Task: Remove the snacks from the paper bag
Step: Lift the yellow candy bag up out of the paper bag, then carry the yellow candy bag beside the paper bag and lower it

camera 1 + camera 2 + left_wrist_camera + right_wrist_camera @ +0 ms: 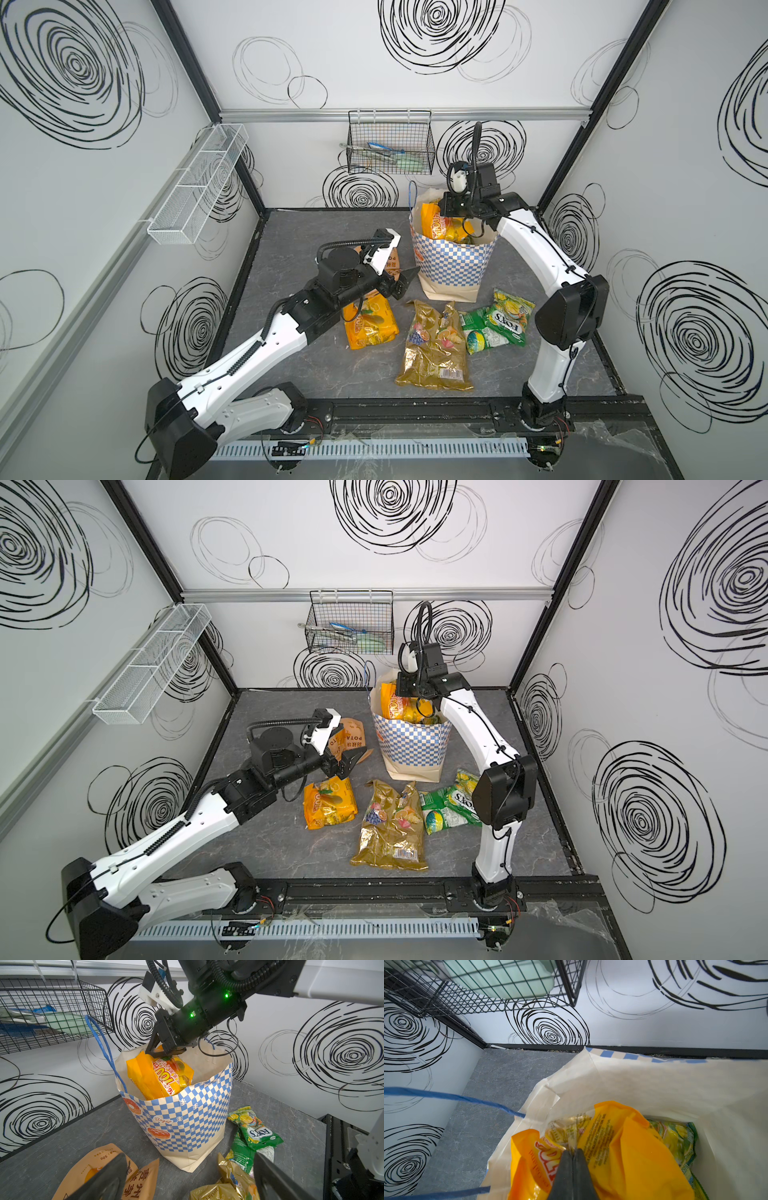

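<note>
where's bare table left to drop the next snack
Bare: the table's back-left corner beside the paper bag, and the front strip left of the gold packet. Crowded: before the bag, with the orange packet, gold packet and green Fox's bags.

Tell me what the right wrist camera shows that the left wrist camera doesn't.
Only the right wrist view: a green packet deep in the paper bag. Only the left wrist view: the green Fox's bags, gold packet and tan potato bag on the table. Both: the right gripper shut on the orange packet, and the black wire basket.
</note>
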Robot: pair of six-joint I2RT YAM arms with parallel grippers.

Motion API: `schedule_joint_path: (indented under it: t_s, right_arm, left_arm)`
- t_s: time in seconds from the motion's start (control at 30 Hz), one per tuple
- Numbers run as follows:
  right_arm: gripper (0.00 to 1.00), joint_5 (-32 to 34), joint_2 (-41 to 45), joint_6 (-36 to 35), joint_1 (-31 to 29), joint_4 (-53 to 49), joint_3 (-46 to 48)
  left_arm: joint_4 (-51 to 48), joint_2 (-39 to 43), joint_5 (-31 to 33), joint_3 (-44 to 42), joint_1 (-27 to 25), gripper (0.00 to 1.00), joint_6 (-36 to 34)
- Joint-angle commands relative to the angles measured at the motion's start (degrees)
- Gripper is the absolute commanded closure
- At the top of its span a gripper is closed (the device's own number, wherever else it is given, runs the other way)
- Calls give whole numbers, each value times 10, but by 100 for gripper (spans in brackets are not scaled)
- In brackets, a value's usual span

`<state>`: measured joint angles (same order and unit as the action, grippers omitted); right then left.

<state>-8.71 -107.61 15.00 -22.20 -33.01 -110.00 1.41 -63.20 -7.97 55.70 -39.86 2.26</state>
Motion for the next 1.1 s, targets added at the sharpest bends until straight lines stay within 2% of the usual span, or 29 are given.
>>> schedule_joint_path:
  t_s: [0.0, 0.6, 0.93, 1.07]
  right_arm:
    - [100, 4, 40, 1, -6, 41, -27]
    - [100, 24, 46, -5, -29, 25, -145]
    - [100, 30, 96, 3, -53, 45, -164]
    - [100, 29, 127, 12, -59, 49, -163]
  left_arm:
    - [34, 8, -11, 1, 0, 4, 4]
    - [36, 10, -14, 0, 0, 4, 6]
    - [39, 15, -15, -2, 0, 4, 5]
    - [70, 35, -45, -21, 0, 4, 5]
